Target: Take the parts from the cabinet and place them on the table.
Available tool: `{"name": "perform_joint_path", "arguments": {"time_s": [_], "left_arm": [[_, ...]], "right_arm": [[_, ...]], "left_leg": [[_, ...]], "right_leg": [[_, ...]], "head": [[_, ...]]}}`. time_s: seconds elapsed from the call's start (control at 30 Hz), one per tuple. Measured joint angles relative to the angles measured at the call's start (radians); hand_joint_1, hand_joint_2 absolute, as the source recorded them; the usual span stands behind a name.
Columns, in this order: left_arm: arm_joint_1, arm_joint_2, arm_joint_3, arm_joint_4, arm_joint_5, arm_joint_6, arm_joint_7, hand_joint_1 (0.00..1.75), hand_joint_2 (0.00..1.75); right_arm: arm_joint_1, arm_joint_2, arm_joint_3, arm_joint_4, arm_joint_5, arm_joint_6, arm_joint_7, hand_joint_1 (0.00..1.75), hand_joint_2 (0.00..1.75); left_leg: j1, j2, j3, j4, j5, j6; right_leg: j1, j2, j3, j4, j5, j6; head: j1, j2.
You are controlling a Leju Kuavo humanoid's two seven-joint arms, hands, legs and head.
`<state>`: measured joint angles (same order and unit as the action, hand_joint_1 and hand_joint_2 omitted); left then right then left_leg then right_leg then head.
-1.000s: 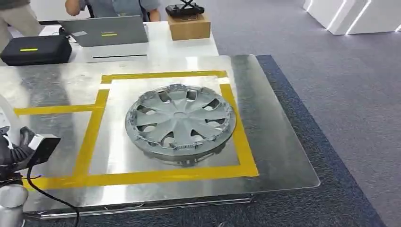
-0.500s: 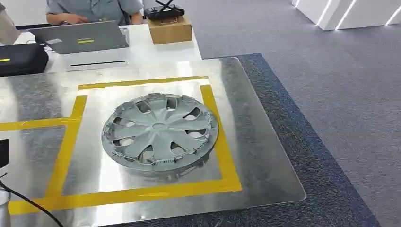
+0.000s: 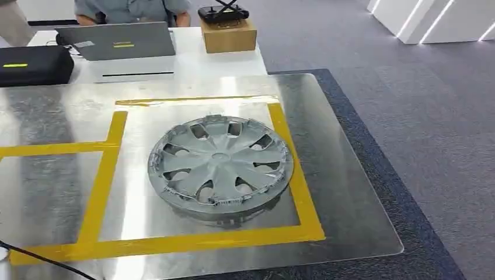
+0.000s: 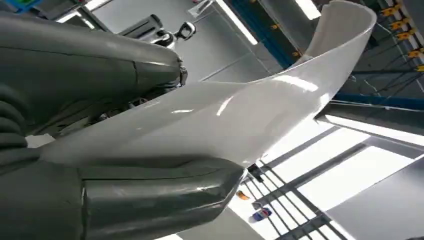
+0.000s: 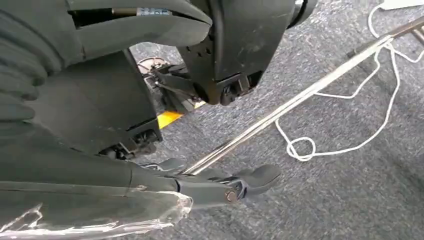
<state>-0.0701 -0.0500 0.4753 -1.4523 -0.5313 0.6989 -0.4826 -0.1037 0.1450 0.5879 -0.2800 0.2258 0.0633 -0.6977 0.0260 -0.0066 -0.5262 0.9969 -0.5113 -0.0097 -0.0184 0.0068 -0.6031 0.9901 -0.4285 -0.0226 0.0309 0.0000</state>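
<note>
A grey hubcap (image 3: 220,168) lies flat on the shiny metal table (image 3: 344,192), inside a square of yellow tape (image 3: 175,242). In the left wrist view my left hand (image 4: 100,200) grips a glossy white curved part (image 4: 240,120) between the thick thumb and the fingers above it, and the part arches away toward the ceiling. My right hand (image 5: 150,185) hangs low over grey carpet with its dark fingers stretched out and nothing in them.
Behind the metal table is a white desk (image 3: 216,61) with a laptop (image 3: 117,41), a black case (image 3: 35,65) and a cardboard box (image 3: 229,34); a person (image 3: 131,9) sits there. A black cable (image 3: 41,259) crosses the table's near left corner. A white cord (image 5: 345,145) and a metal rod (image 5: 300,97) lie on the carpet.
The camera has swung right and back left, shifting the whole scene. My left wrist, seen at the lower left one second ago, has left the head view. The hubcap stays in its square.
</note>
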Motion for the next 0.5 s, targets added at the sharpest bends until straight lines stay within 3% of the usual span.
{"name": "perform_joint_path", "arguments": {"time_s": [0.07,0.13,0.17,0.3,0.5], "left_arm": [[0.017,-0.016,-0.029,-0.030,0.034,0.000,0.002,1.75,1.75],[0.037,-0.034,-0.094,-0.058,0.032,0.000,0.017,1.75,1.75],[0.043,-0.042,-0.129,-0.069,0.023,0.000,0.025,1.75,1.75],[0.059,-0.084,-0.217,-0.114,0.024,0.000,0.018,1.75,1.75],[0.082,-0.133,-0.272,-0.152,0.005,0.000,0.022,1.75,1.75]], "right_arm": [[0.000,0.000,0.006,0.000,-0.008,-0.018,0.000,0.00,1.75],[0.000,0.000,0.008,-0.001,-0.019,-0.026,0.000,0.00,1.75],[0.000,0.000,0.008,-0.001,-0.026,-0.028,0.000,0.00,1.75],[0.005,0.005,0.008,-0.002,-0.044,-0.047,0.000,0.00,1.75],[0.013,0.009,0.008,-0.002,-0.053,-0.045,0.000,0.00,1.75]], "left_leg": [[-0.003,0.000,0.001,0.000,-0.003,0.005],[-0.005,-0.001,0.001,0.001,-0.007,0.010],[-0.006,-0.002,0.002,0.001,-0.007,0.009],[-0.005,0.000,0.004,0.001,-0.011,0.008],[-0.005,0.000,0.006,-0.001,-0.012,0.007]], "right_leg": [[-0.003,0.000,0.001,-0.002,-0.005,0.019],[-0.009,-0.002,0.006,-0.007,-0.009,0.061],[-0.010,-0.002,0.007,-0.007,-0.010,0.067],[-0.010,0.001,0.007,-0.006,-0.013,0.072],[-0.010,0.001,0.006,-0.004,-0.017,0.074]], "head": [[-0.001,0.000],[0.000,0.000],[0.000,0.000],[-0.001,0.000],[-0.001,0.000]]}}
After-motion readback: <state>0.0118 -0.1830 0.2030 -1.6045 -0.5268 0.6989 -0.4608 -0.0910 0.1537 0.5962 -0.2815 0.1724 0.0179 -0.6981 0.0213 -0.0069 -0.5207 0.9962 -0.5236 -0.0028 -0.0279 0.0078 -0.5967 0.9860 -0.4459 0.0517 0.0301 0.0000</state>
